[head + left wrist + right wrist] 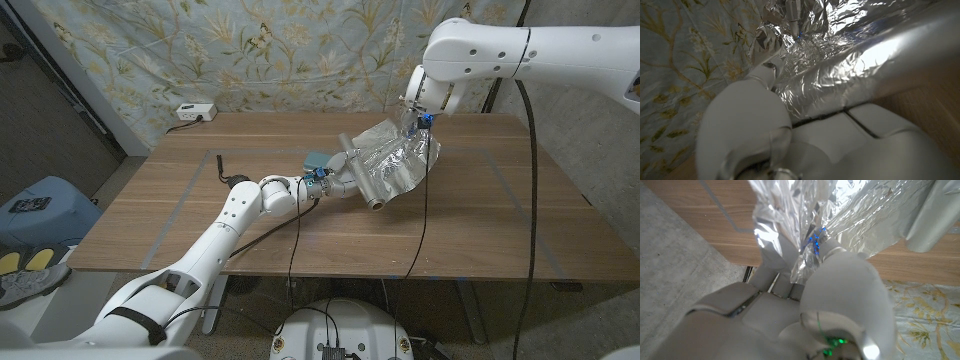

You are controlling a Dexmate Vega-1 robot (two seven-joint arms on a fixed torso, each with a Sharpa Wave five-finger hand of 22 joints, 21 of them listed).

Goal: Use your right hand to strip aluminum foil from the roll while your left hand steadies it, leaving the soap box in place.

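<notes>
Head view: the foil roll is held above the wooden surface, the left hand gripping its far end; the soap box sits just behind those fingers. The right hand pinches the lifted foil sheet above the roll. A power strip lies well behind.

Left wrist view: fingers wrap the roll.

Right wrist view: fingers clamp crumpled foil.

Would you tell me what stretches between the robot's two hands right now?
In the head view, a crumpled foil sheet spans from the roll held by the left hand up to the right hand.
</notes>
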